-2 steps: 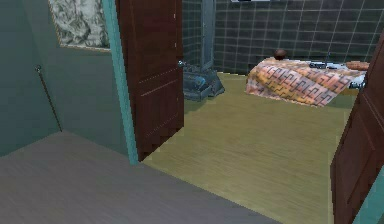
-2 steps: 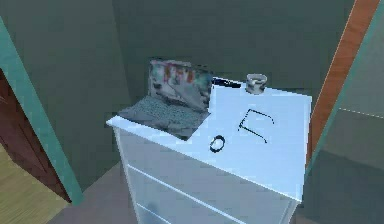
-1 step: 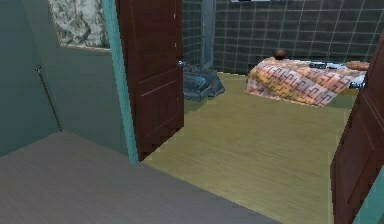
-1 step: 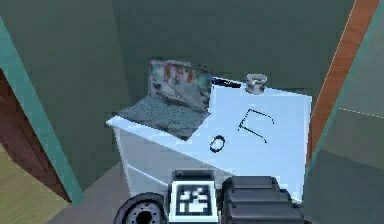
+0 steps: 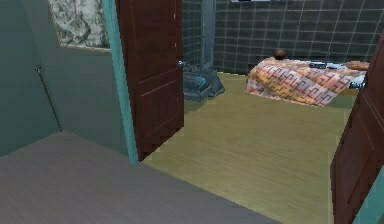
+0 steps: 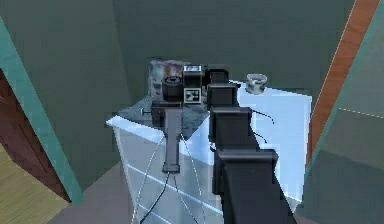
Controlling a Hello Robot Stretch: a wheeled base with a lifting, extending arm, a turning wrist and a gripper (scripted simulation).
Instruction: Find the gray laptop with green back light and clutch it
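In the arm side view my arm (image 6: 240, 165) rises as a dark bar over a white dresser (image 6: 290, 125). Its two white marker squares (image 6: 190, 86) stand at the far end. The gripper (image 6: 170, 160) hangs down left of them, in front of the dresser's front face. I cannot tell whether it holds anything. Behind the markers a grey mottled upright panel (image 6: 160, 72) stands on the dresser's dark back corner; I cannot tell if it is a laptop. A small round grey object (image 6: 257, 83) sits on the dresser top at the back.
In the forward view a dark brown door (image 5: 152, 70) stands swung inward at a teal-framed doorway. Beyond it are a tan floor (image 5: 250, 140), a bed with a patterned blanket (image 5: 300, 80) and a tiled wall. A second brown door (image 5: 362, 150) edges the right. A picture (image 5: 80, 22) hangs upper left.
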